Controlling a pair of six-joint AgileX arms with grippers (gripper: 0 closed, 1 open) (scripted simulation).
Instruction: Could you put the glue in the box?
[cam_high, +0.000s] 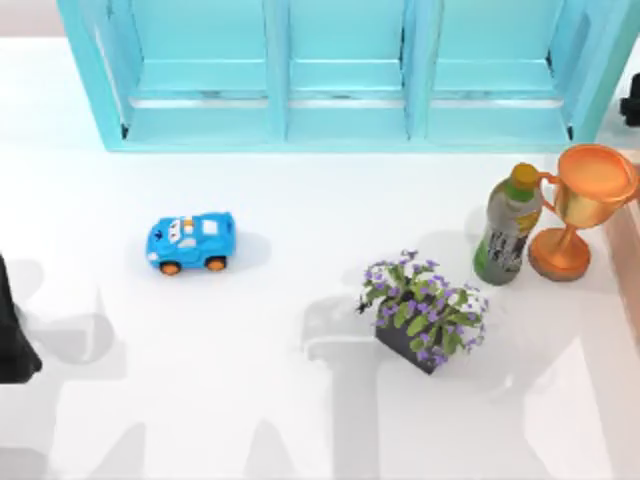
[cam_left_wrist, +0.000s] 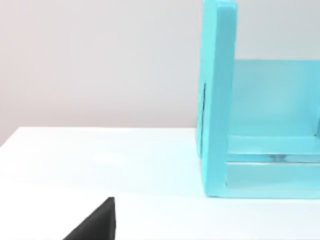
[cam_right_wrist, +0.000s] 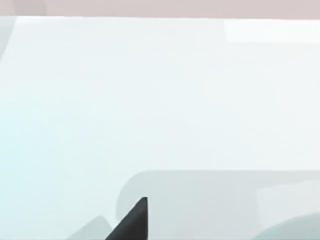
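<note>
The glue is out of view. A tall turquoise unit (cam_high: 345, 75) with several open compartments stands along the back of the table; its side wall (cam_left_wrist: 217, 100) rises close ahead in the left wrist view. I cannot tell whether it is the box. My left arm (cam_high: 12, 335) sits at the table's left edge, and a black part of its gripper (cam_left_wrist: 95, 225) shows in the left wrist view. My right arm (cam_high: 631, 100) is at the far right, beside the turquoise unit. A black part of its gripper (cam_right_wrist: 132, 222) hangs over bare white table.
A blue toy car (cam_high: 191, 241) stands left of centre. A dark pot of purple flowers (cam_high: 424, 312) sits right of centre. A green bottle with a yellow cap (cam_high: 507, 227) and an orange trophy cup (cam_high: 578, 208) stand at the right. A pinkish-brown edge (cam_high: 630, 265) runs along the right border.
</note>
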